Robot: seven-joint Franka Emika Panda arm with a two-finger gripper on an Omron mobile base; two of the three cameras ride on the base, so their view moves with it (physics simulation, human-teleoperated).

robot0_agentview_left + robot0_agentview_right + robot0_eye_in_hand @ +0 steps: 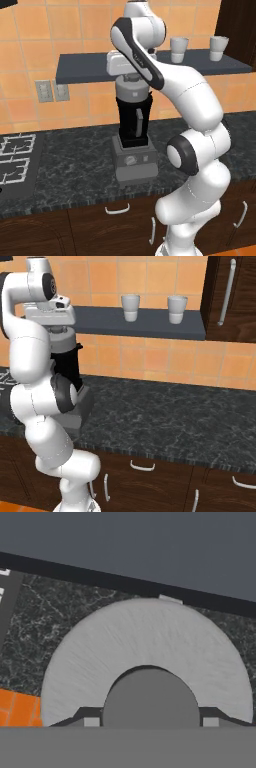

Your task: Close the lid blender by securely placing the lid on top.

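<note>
Two dark finger tips of the gripper (151,722) sit either side of the small darker grey knob, pinching it at the centre of the round light-grey lid (145,642), seen close from above in the hand view. Lid looks like a rigid plastic cap, light, smooth and probably a bit slippery at the rim; the centre knob is the sensible hold, and that is where the hold is. Lid lies directly under the gripper, touching the finger tips at the knob.

Left base view shows the lid on top of the tall black tapered blender jar with grey handle strip (134,120), on its boxy grey base with round dial, standing on the dark speckled stone surface (75,160). Whether the lid is fully seated or just above the jar mouth cannot be told. White cups (131,307) stand on the dark wall shelf (150,323) behind, well apart.
</note>
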